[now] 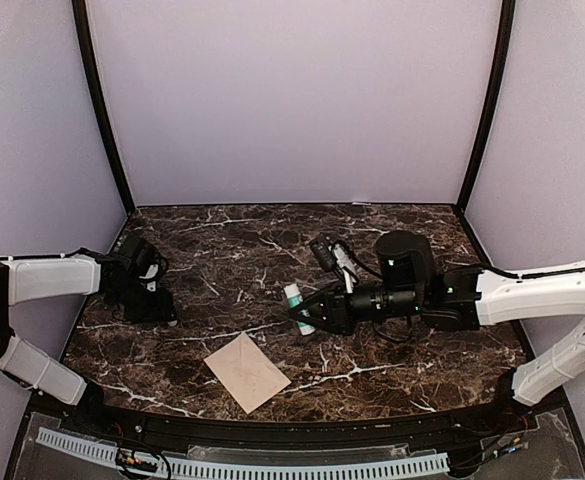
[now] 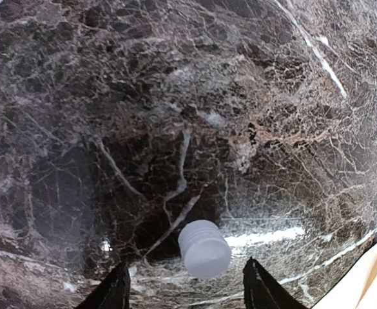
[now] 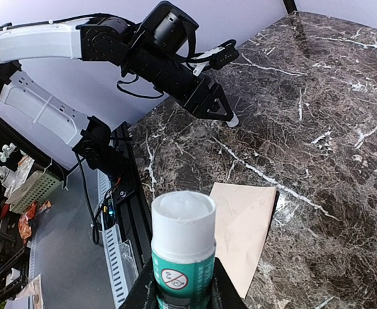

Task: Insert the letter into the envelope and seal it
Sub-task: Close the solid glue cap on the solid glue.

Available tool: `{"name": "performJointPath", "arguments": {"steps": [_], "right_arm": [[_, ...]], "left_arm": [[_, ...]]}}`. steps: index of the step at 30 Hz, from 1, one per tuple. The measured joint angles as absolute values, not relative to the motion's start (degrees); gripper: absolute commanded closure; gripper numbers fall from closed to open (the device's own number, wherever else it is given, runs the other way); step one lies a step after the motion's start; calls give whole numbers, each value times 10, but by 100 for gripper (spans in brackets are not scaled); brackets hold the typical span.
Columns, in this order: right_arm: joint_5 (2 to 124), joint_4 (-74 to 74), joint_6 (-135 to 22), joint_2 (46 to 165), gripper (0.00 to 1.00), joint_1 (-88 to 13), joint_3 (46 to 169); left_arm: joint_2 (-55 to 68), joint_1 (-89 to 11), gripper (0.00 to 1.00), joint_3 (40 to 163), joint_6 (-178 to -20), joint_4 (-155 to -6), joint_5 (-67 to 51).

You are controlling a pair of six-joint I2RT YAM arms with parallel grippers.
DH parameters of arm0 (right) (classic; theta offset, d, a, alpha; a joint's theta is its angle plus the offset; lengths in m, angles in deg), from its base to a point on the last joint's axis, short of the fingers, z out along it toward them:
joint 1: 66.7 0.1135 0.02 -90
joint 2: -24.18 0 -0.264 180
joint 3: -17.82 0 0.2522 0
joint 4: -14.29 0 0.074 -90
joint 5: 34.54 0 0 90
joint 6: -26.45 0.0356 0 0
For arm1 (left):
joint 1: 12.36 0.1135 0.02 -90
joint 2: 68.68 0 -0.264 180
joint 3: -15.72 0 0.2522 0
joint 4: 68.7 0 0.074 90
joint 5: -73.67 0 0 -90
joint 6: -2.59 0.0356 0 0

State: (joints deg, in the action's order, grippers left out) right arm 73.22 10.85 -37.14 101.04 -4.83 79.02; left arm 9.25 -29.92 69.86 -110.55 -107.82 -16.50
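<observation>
Marble table (image 1: 392,250): right claw (image 3: 182,286) pinches glue stick (image 3: 183,244), likely uncapped to seal the envelope (image 1: 247,372) lying just ahead; left claw (image 2: 188,278) spread, cap (image 2: 204,248) between its fingers.

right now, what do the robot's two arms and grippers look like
The left arm and right arm have smooth white shells, black joints and thin black cables. A small green light shows near the right wrist. The left gripper and right gripper are black with tapered fingers.
</observation>
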Motion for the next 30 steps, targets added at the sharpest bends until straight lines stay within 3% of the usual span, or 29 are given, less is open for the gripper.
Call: {"name": "performJointPath", "arguments": {"steps": [11,18,27,30], "right_arm": [[748,112,-371,1035,100,-48,790],[756,112,-371,1043,100,-48,791],[769,112,-371,1057,100,-45,795],[772,112,-371,1060,100,-45,796]], "left_arm": [[125,-299,64,707,-1086,-1076,-129],[133,-299,71,712,-1080,-1076,-128],[142,-299,72,718,-1073,-1074,-127],[148,-299,79,718,-1070,-1074,-127]]}}
